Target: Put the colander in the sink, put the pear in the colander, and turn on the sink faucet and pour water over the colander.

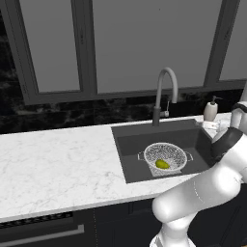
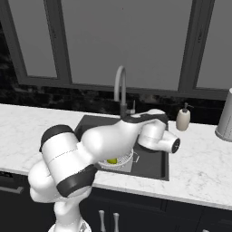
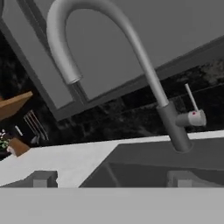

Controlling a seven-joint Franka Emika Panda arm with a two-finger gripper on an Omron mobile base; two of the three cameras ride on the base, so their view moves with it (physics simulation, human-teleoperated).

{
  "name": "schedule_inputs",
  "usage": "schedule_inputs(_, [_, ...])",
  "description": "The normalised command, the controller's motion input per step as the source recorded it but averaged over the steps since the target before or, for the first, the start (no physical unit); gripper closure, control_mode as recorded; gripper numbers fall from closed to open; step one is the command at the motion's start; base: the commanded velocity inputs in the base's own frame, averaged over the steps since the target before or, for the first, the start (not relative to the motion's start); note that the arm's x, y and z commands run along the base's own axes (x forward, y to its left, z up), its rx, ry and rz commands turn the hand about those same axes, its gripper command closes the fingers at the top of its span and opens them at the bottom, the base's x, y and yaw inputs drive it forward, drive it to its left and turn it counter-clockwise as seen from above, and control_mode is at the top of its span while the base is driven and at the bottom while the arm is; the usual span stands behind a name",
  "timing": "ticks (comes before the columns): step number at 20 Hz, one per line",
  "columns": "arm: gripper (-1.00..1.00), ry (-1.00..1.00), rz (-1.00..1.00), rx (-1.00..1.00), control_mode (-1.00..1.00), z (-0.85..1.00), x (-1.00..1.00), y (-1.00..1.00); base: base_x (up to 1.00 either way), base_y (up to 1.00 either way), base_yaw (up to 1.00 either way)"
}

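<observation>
The big dark grey box-shaped sink (image 1: 130,144) is set in the white marble counter (image 1: 58,164). Inside the sink sits the round silvery bowl with lots of little holes, the colander (image 1: 165,156). Inside the colander lies the small yellow-green pear (image 1: 162,164). So two jobs look done: the colander is in the sink, and the pear is in the colander.

The tall grey bendy metal faucet (image 1: 164,94) stands just behind the sink, and its spout curves over the sink. No water can be seen coming out of it. Its thin little handle (image 3: 191,114) sticks out from the side of its dark base (with a tiny red dot on it).

The robot's hand (image 3: 111,179) is up near the sink, looking at the faucet base and handle. Its two fingers are spread wide apart and hold nothing.

What is left, I think: push the handle so water runs over the colander.

A small beige soap bottle (image 1: 211,110) stands beside the sink, on the counter.
</observation>
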Motion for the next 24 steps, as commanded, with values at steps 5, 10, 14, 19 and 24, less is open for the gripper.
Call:
schedule_inputs(5, [-1.00, -0.24, -0.18, -0.15, -1.00, 0.04, 0.31, 0.13, 0.00, 0.00, 0.00])
schedule_inputs(10, [-1.00, -0.18, -0.25, -0.11, -1.00, 0.00, 0.52, 0.43, 0.00, 0.00, 0.00])
schedule_inputs(14, [-1.00, -0.13, -0.17, -0.02, -1.00, -0.09, 0.55, 0.25, 0.00, 0.00, 0.00])
schedule_inputs(19, [-1.00, -0.01, 0.00, 0.09, -1.00, -0.08, 0.64, -0.16, 0.00, 0.00, 0.00])
schedule_inputs(24, [-1.00, -0.06, 0.00, 0.00, -1.00, -0.31, 0.61, -0.01, 0.00, 0.00, 0.00])
